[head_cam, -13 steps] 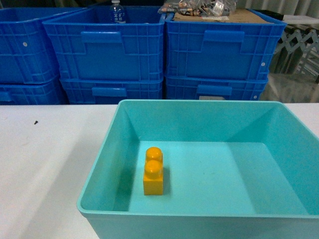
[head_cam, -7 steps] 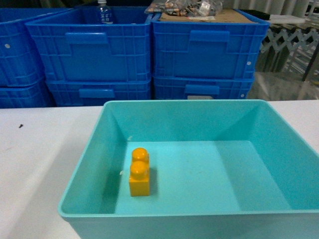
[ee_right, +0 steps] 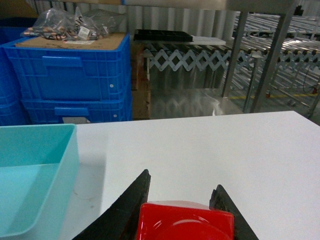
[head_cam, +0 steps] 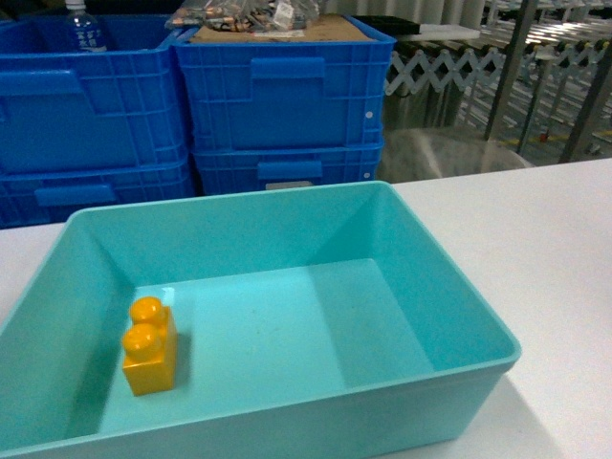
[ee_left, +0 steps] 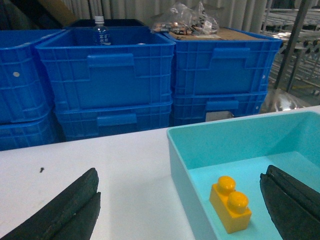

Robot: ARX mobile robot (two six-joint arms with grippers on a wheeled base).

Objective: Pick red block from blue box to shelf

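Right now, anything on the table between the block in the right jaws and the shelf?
No. In the right wrist view, the red block sits in the right gripper, and only bare white table runs from it toward the shelf.
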